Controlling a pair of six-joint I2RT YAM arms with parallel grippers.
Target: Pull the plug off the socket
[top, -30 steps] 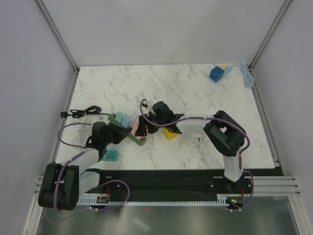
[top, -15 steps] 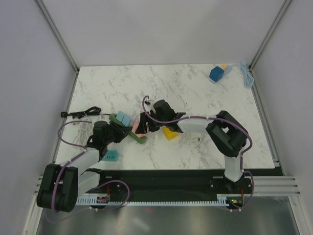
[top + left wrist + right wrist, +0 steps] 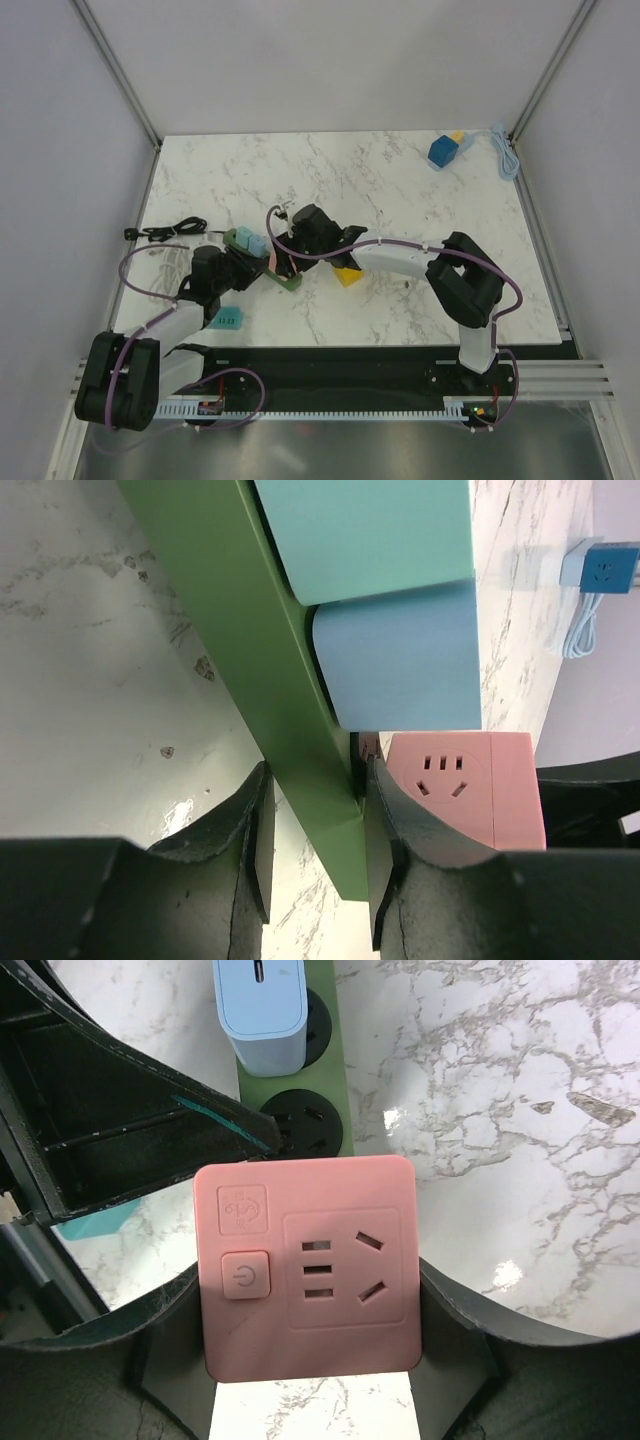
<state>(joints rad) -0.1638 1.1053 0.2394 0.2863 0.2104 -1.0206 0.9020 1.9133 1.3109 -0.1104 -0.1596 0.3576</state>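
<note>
A green power strip (image 3: 291,283) lies slanted at the table's left middle, the socket, with a teal plug (image 3: 243,237) and a light blue plug (image 3: 254,245) in it. The pink cube plug (image 3: 308,1260) sits between my right gripper's (image 3: 308,1295) fingers, which are shut on its sides; it stands close beside the strip's face (image 3: 250,630), and its prongs are hidden. An empty black outlet (image 3: 300,1125) shows just beyond it. My left gripper (image 3: 315,780) straddles the strip's near end, one finger touching it, the other a little apart.
A yellow block (image 3: 348,274) lies right of the strip, under the right arm. A teal block (image 3: 227,319) sits near the left arm. A black cable (image 3: 165,231) is coiled at the left edge. A blue cube (image 3: 443,150) with a white cable (image 3: 505,150) is at the far right corner.
My right gripper has turned with the pink plug. The left gripper's jaws have widened slightly around the strip's end.
</note>
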